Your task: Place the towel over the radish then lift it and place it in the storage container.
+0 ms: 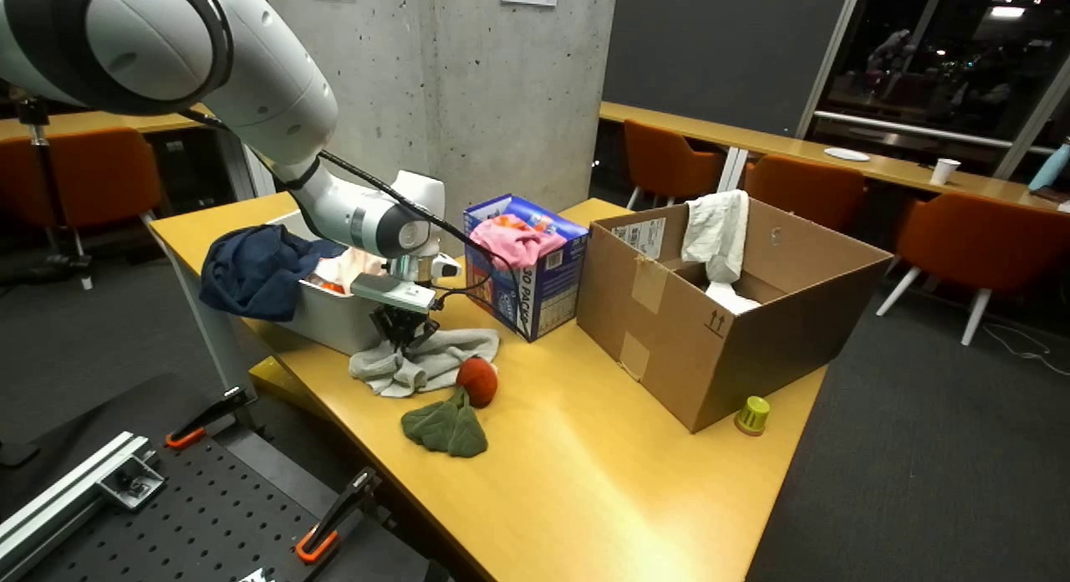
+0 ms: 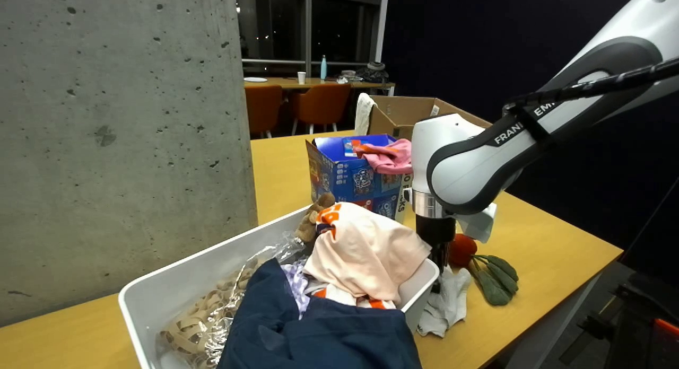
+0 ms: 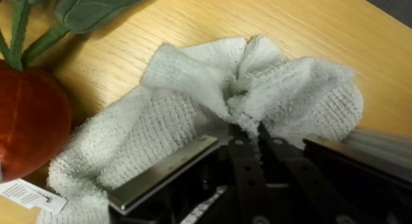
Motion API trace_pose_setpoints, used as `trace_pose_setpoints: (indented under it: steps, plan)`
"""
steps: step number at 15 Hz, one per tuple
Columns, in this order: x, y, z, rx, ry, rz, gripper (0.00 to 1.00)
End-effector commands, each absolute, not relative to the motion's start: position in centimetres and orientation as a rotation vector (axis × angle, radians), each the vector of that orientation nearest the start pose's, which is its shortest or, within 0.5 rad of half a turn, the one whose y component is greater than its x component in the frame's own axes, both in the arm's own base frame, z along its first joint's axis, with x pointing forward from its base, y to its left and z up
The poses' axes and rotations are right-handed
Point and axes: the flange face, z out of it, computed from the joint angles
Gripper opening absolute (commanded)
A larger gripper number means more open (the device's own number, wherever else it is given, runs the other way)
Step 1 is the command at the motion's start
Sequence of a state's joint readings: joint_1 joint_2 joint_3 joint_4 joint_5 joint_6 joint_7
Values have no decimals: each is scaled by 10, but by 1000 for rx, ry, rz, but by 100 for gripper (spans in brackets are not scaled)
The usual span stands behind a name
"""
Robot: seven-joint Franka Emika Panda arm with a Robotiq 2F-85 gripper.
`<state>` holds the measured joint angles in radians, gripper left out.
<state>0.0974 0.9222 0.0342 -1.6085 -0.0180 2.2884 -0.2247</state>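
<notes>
On the table [image 1: 585,431], just beside the radish [image 3: 30,121], the towel [image 3: 161,116] lies bunched.
My gripper [image 3: 248,129] pinches it at one gathered spot, so it may hang clumped and leave the radish partly bare; if I sweep low, the radish could roll.

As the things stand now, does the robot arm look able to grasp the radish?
Not right away, I think. The radish lies close by and uncovered, but the gripper appears closed on the towel, so it would likely have to let go first.
</notes>
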Motion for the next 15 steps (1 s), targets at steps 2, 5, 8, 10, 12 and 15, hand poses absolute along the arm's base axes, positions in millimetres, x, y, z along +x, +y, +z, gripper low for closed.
trace_pose_setpoints:
  steps: [2, 5, 8, 10, 12, 15]
  plan:
    - [634, 79, 119, -3092, -526, 292, 2]
    - [629, 70, 158, -3116, -492, 243, 2]
    - [623, 55, 202, -3145, -457, 187, 2]
    - [616, 44, 223, -3156, -432, 152, 2]
    - [605, 30, 238, -3157, -396, 120, 2]
    - [590, 7, 245, -3152, -345, 97, 2]
